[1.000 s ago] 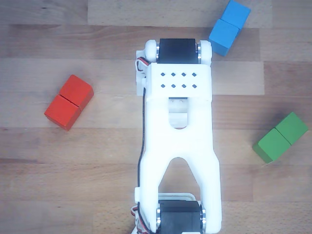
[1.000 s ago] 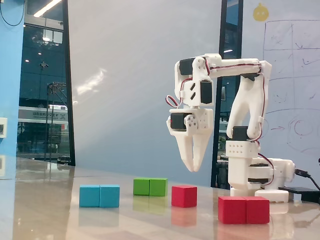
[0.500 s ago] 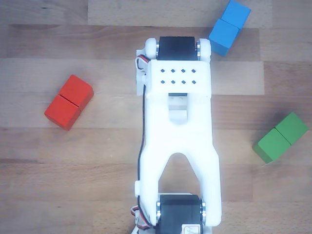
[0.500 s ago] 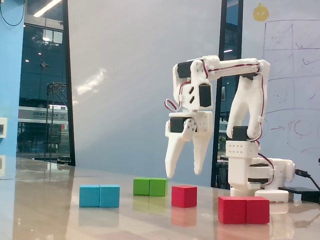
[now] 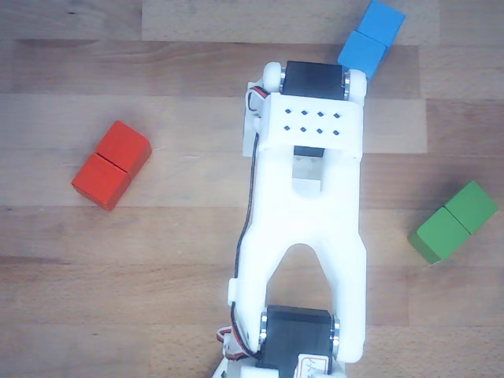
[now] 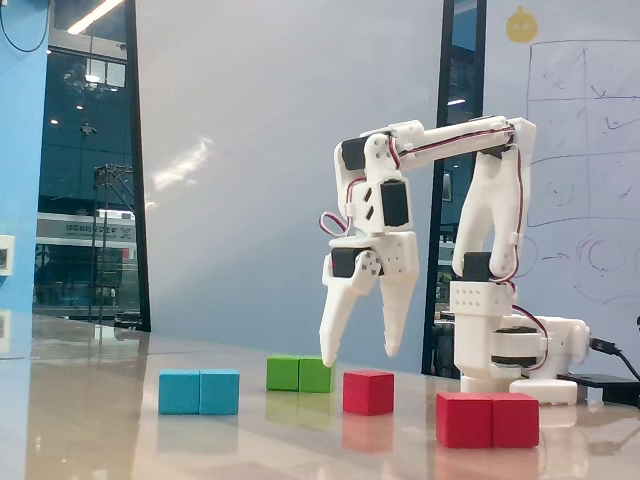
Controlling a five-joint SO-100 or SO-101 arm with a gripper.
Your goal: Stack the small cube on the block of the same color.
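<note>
in the fixed view the block (image 6: 488, 419) sits nearest the camera, low on the right of the table (image 6: 100, 420), its long axis running left to right across the picture with the seam standing upright at its middle. in the other view, looking down, the same block (image 5: 111, 164) lies at the left, its long axis slanting from lower left to upper right, the seam crossing it the short way. a little further back in the fixed view, just left of the block and apart from it, the small cube (image 6: 368, 391) rests flat on the table; the arm hides it from the view above. the blue double block (image 6: 199, 391) lies to the left at about the same depth, and the green double block (image 6: 300, 373) stands behind, its right end partly covered by one fingertip. the gripper (image 6: 358, 353) hangs above the small cube without touching it, pointing down, its two fingers spread wide with nothing between them. the arm's base (image 6: 505, 360) stands furthest back on the right
</note>
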